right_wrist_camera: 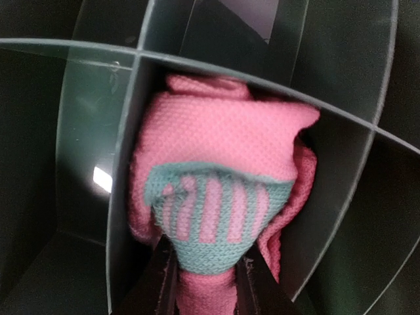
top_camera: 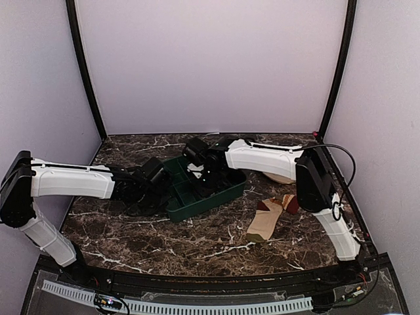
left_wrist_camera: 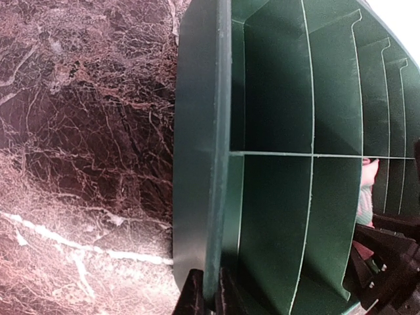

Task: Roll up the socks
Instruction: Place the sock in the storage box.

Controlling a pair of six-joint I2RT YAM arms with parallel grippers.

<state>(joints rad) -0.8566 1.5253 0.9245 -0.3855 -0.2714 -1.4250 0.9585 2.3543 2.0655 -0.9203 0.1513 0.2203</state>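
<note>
The pink sock [right_wrist_camera: 223, 151], bunched up with a teal striped patch, fills one compartment of the green tray [right_wrist_camera: 125, 131]. My right gripper [right_wrist_camera: 205, 269] is shut on the sock's lower end inside that compartment. A sliver of the pink sock [left_wrist_camera: 365, 190] also shows in the left wrist view. My left gripper [left_wrist_camera: 210, 295] is shut on the green tray's near wall [left_wrist_camera: 220, 98], one finger on each side. In the top view the tan sock [top_camera: 266, 220] with maroon heel and toe lies flat on the marble, right of the tray [top_camera: 190, 207]. Right gripper [top_camera: 209, 180] reaches into the tray; left gripper [top_camera: 157, 187] is at its left edge.
Thin dividers [left_wrist_camera: 312, 157] split the tray into several narrow compartments. A pale rounded object [top_camera: 283, 178] lies partly hidden behind the right arm. Black frame posts and white walls close in the dark marble table [top_camera: 131, 230].
</note>
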